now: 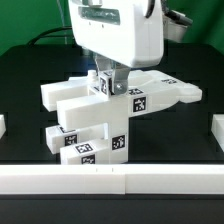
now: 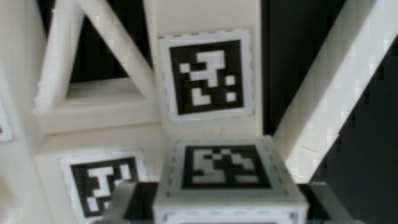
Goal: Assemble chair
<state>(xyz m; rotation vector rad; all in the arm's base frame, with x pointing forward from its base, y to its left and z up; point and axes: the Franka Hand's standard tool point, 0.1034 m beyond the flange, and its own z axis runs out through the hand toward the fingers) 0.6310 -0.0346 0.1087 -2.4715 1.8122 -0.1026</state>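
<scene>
The chair's white parts lie grouped mid-table in the exterior view: a blocky tagged stack (image 1: 88, 128) with slabs sticking out toward the view's left, and a flat frame part (image 1: 165, 94) reaching to the right. My gripper (image 1: 105, 86) hangs over their middle, shut on a small white tagged block (image 1: 103, 85). In the wrist view the block (image 2: 221, 172) sits between my dark fingers (image 2: 150, 200), right above the X-braced frame (image 2: 205, 70) and its tag. A further tagged part (image 2: 98, 180) lies beside the block.
A low white wall (image 1: 110, 181) runs along the table's front edge, with short wall pieces at the exterior view's left (image 1: 2, 126) and right (image 1: 215, 130). The black table top (image 1: 30, 80) surrounds the parts.
</scene>
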